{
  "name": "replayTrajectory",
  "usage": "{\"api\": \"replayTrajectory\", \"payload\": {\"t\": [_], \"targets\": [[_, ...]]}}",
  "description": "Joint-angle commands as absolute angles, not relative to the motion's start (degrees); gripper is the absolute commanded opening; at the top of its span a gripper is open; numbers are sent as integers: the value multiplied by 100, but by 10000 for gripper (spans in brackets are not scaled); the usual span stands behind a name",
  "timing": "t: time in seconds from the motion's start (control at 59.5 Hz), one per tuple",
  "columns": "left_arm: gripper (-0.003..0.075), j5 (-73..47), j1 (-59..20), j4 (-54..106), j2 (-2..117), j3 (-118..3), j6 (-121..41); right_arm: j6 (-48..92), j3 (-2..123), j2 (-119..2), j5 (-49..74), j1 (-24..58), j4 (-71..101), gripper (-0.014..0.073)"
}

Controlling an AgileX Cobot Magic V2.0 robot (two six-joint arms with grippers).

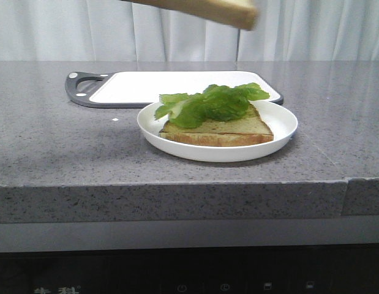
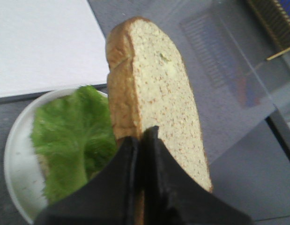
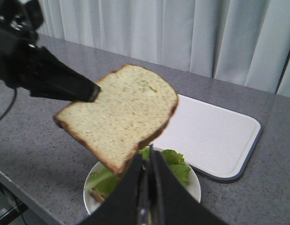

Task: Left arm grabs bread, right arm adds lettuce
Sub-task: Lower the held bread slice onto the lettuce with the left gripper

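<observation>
Left claw (image 2: pixel 141 140) clamped on bread (image 3: pixel 119 112) at one edge, held high above white plate (image 1: pixel 281 131), slice tilted. Right claw (image 3: pixel 148 161) fingers pressed together, gripping nothing, held back away from plate. Lettuce (image 1: pixel 207 104) already draped over lower bread slice (image 1: pixel 220 130) on plate. White cutting board (image 1: pixel 146 86) behind, on grey bench (image 1: pixel 54 141).

Step in hand, judged: topping the sandwich. Best done by levelling slice first, centring over lower slice, lowering until resting on leaf, then releasing (edge grip means possible flop or skew). Right claw better kept clear.

Held bread: thick, squarish, tan speckled face, darker brown crust, one domed end. Lettuce: bright green, ruffled, overhanging slice toward left.
</observation>
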State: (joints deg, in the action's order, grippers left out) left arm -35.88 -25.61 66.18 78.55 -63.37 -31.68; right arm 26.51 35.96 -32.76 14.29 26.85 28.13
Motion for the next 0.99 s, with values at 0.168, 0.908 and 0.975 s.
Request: {"api": "replayTrajectory", "payload": {"t": [0.168,0.908,0.975], "targets": [[-20,-4149,-2569,8304,8956,-6772,-3955,2710,3713,-3088,1172,2688,2791,-20],[-20,-4260,-2347,7917,9318,-6809,-3896,2710,3713,-3088,1165,2688,2791,-20],[-19,-4260,-2338,7867,9318,-6809,-3896,2710,3713,-3088,1165,2688,2791,-20]]}}
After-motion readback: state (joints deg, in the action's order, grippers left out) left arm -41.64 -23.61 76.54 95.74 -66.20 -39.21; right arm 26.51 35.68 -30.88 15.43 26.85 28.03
